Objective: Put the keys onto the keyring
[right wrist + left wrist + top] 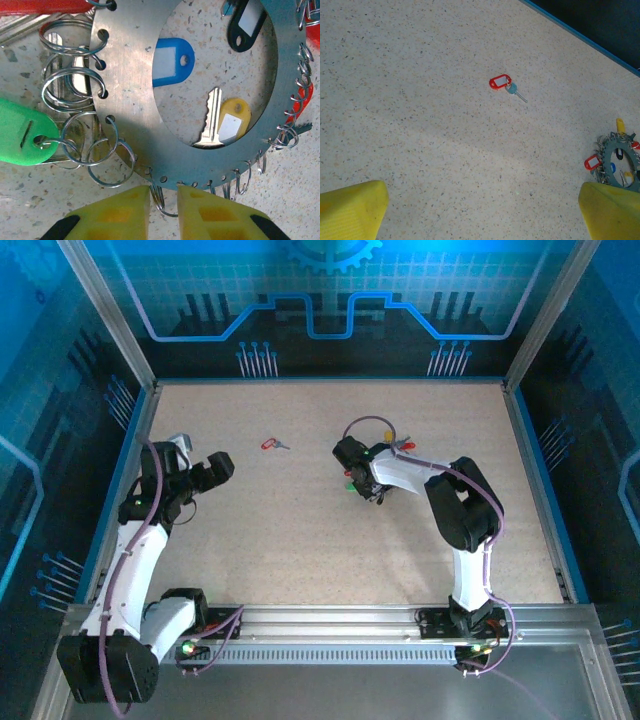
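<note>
Left jaws hang wide apart by the bench's left edge, holding nothing, probably poised for the loose key (505,86) lying alone toward the far edge. Right of it the keyring (130,100) lies flat mid-bench. Right jaws sit nearly together at its rim, a wire loop (161,202) between them, likely to work it open. Whether it is pinched, I cannot tell.

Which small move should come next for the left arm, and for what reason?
Probably move the open left gripper forward and down onto the red-tagged key. That key lies alone on the table, apart from the keyring. The right gripper is busy at the ring's rim, with a small split ring between its fingers.
</note>
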Action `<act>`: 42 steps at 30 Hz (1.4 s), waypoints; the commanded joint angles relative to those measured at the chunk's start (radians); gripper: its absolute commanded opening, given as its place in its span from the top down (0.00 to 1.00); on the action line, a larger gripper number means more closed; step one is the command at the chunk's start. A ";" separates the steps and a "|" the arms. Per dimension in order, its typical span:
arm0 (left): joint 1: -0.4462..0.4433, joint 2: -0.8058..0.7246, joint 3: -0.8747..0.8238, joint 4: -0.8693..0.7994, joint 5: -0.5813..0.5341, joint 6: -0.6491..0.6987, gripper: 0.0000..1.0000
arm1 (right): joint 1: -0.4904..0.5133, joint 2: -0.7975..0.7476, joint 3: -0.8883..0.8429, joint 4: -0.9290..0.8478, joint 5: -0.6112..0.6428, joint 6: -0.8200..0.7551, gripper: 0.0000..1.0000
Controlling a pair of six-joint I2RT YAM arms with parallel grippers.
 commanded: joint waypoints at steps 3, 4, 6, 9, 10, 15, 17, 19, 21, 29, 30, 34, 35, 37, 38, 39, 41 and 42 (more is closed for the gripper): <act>0.000 -0.012 -0.001 -0.001 -0.015 -0.002 0.01 | 0.001 0.023 0.000 -0.014 0.005 0.001 0.81; 0.002 -0.012 -0.001 -0.002 -0.014 -0.002 0.01 | 0.001 0.023 0.001 -0.015 0.002 0.003 0.81; 0.000 -0.012 -0.001 -0.002 -0.014 -0.002 0.01 | -0.004 0.026 0.006 -0.020 -0.017 0.005 0.81; 0.000 -0.012 -0.002 -0.001 -0.013 -0.002 0.01 | -0.018 0.032 0.015 -0.035 -0.031 0.020 0.83; 0.000 -0.011 -0.001 -0.001 -0.013 -0.003 0.01 | -0.022 0.031 0.016 -0.037 -0.034 0.021 0.84; 0.000 -0.011 -0.002 -0.002 -0.015 -0.003 0.01 | -0.029 0.019 0.014 -0.034 -0.048 0.028 0.91; 0.001 -0.011 0.001 -0.003 -0.016 -0.004 0.01 | -0.029 0.000 0.005 -0.024 -0.059 0.024 0.91; 0.001 -0.021 0.009 -0.009 -0.028 -0.006 0.01 | -0.026 -0.045 -0.029 0.017 -0.078 0.015 0.92; 0.001 -0.049 0.001 0.012 -0.040 -0.007 0.01 | -0.026 -0.098 -0.073 0.062 -0.096 0.012 0.93; -0.001 -0.147 -0.074 0.162 0.096 0.007 0.01 | -0.023 -0.264 -0.168 0.175 -0.132 -0.036 1.00; -0.003 -0.144 -0.074 0.170 0.111 0.008 0.01 | -0.022 -0.288 -0.182 0.195 -0.145 -0.049 1.00; -0.017 -0.141 -0.076 0.243 0.255 0.037 0.01 | -0.013 -0.387 -0.225 0.271 -0.210 -0.105 1.00; -0.026 -0.142 -0.080 0.273 0.298 0.047 0.01 | -0.014 -0.413 -0.232 0.285 -0.237 -0.121 1.00; -0.047 -0.149 -0.078 0.319 0.355 0.064 0.02 | -0.014 -0.459 -0.240 0.305 -0.300 -0.149 1.00; -0.061 -0.152 -0.075 0.337 0.388 0.082 0.03 | -0.015 -0.484 -0.244 0.311 -0.354 -0.172 1.00; -0.072 -0.157 -0.072 0.349 0.408 0.103 0.04 | -0.016 -0.501 -0.243 0.313 -0.394 -0.189 1.00; -0.101 -0.171 -0.065 0.364 0.443 0.152 0.05 | -0.015 -0.535 -0.235 0.306 -0.481 -0.237 1.00; -0.111 -0.176 -0.064 0.365 0.455 0.173 0.06 | -0.013 -0.549 -0.232 0.299 -0.526 -0.276 1.00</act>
